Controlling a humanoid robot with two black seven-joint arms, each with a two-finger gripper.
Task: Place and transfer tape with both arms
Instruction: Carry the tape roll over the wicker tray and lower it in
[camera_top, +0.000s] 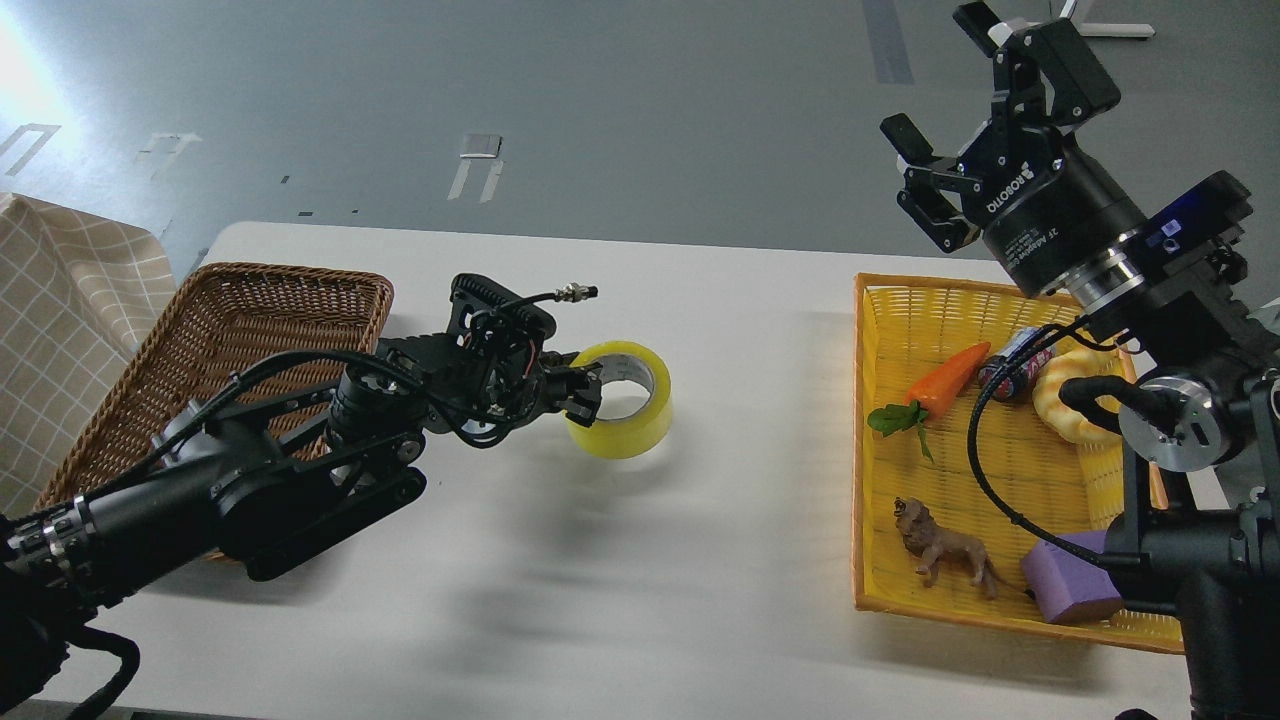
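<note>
**Left claw grips the tape roll over the counter**

While the left claw (583, 392) is closed on the wall of the wide yellow-green translucent tape roll with a grey-white core (622, 400), the roll sits at mid white counter (640, 560). Behind and to that claw's left lies the brown woven wicker basket (215, 330). Farther off, the right claw (950, 110) hangs raised, fingers spread wide and empty, above the yellow plastic basket (870, 440).

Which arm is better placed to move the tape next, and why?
Probably the left. The left gripper is closed on the tape wall; the right gripper is raised, open and far away.
</note>
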